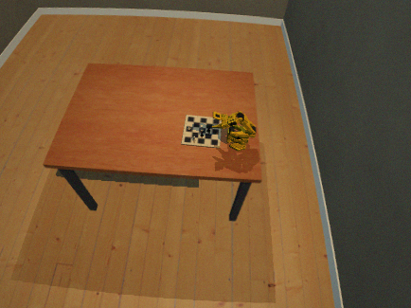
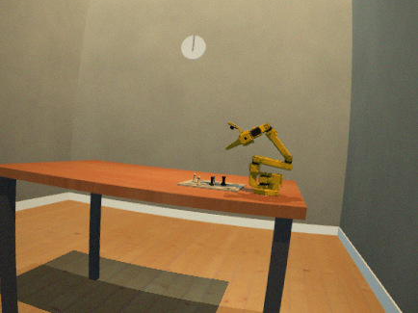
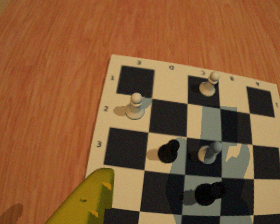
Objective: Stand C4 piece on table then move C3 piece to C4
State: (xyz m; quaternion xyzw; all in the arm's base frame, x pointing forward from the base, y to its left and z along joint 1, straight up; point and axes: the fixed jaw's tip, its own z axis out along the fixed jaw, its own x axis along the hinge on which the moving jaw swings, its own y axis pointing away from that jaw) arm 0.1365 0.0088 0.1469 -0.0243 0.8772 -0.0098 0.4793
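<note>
The small chessboard [image 1: 203,131] lies on the table beside the arm's base and also shows in the exterior view [image 2: 212,185]. In the wrist view, a black piece [image 3: 206,192] stands in the third column on row 4. A pale piece [image 3: 209,153] stands just beyond it on row 3. Another black piece [image 3: 169,152] stands one square to the left of the pale one. A white pawn [image 3: 135,105] and a white piece [image 3: 210,85] stand on the farther rows. All of them are upright. My gripper [image 2: 232,136] hangs high above the board, jaws partly apart and empty. Its yellow fixed jaw [image 3: 78,216] fills the wrist view's lower left.
The arm's yellow base [image 2: 265,182] stands at the board's right side, near the table's right edge [image 1: 258,135]. The wooden table [image 1: 151,116] stretches far to the left of the board.
</note>
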